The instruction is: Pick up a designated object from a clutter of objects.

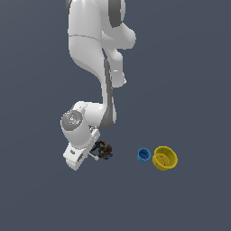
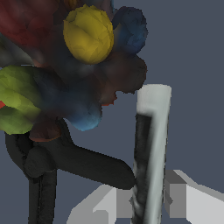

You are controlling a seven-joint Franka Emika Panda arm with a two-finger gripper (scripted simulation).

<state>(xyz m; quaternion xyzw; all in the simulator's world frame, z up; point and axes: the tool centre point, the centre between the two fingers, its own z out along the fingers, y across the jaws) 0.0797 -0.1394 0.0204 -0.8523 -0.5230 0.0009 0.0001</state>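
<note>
Grey fingertips [image 2: 175, 199] are seen at the wrist view's lower edge, closed on either side of the white rod [image 2: 151, 148], so the grasp is judged made; lifting remains. Beside the rod, the black clamp [image 2: 65, 164] and multicoloured lump [image 2: 74, 61] crowd close. In the exterior view, the gripper [image 1: 92, 153] sits low at the clutter, lower left of centre; the blue cup [image 1: 143, 154] and yellow cup [image 1: 165, 158] stand close together at lower right.

White arm bent low, gripper at the floor

The glossy white Franka arm [image 1: 97, 49] drops from the exterior view's top centre, elbows toward lower left, and its grey-fingered gripper [image 2: 151, 201] sits with both fingers [image 2: 177, 199] close around a thin white rod [image 2: 151, 144].
</note>
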